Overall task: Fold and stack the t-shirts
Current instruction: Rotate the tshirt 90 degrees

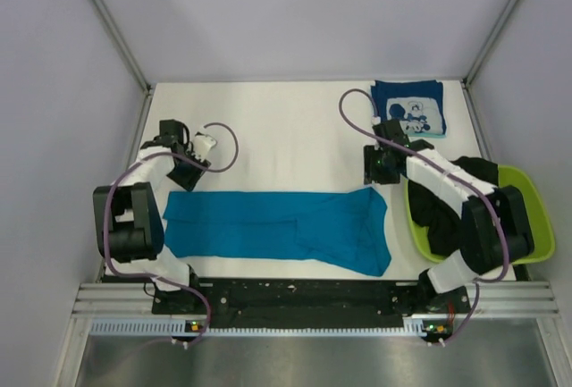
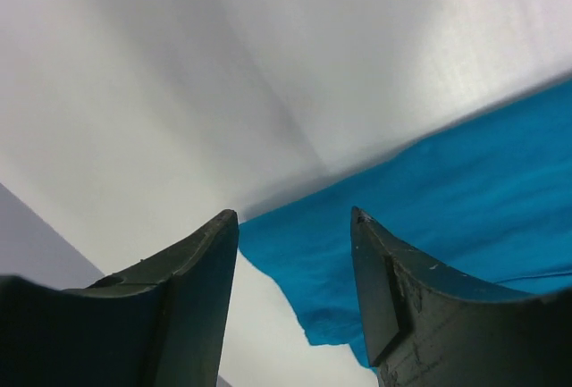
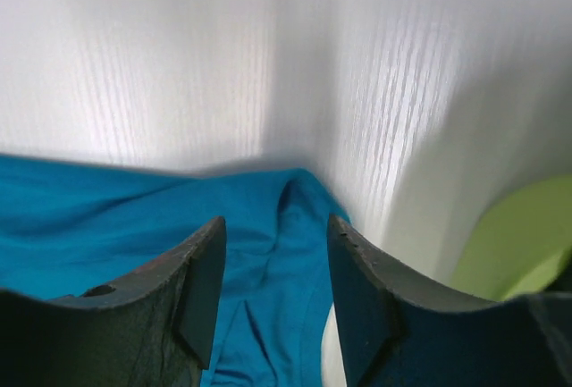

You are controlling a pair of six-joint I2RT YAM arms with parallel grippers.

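The teal-blue t-shirt (image 1: 277,226) lies folded into a long band along the near edge of the bench (image 1: 286,128). The navy t-shirt (image 1: 408,110) rests folded at the far right corner. The black t-shirt (image 1: 438,208) sits in the green basin (image 1: 539,226) at the right edge. Left pincer (image 2: 293,226): fingers apart, empty, at the band's left end. Right pincer (image 3: 275,231): fingers apart, empty, at its right end.
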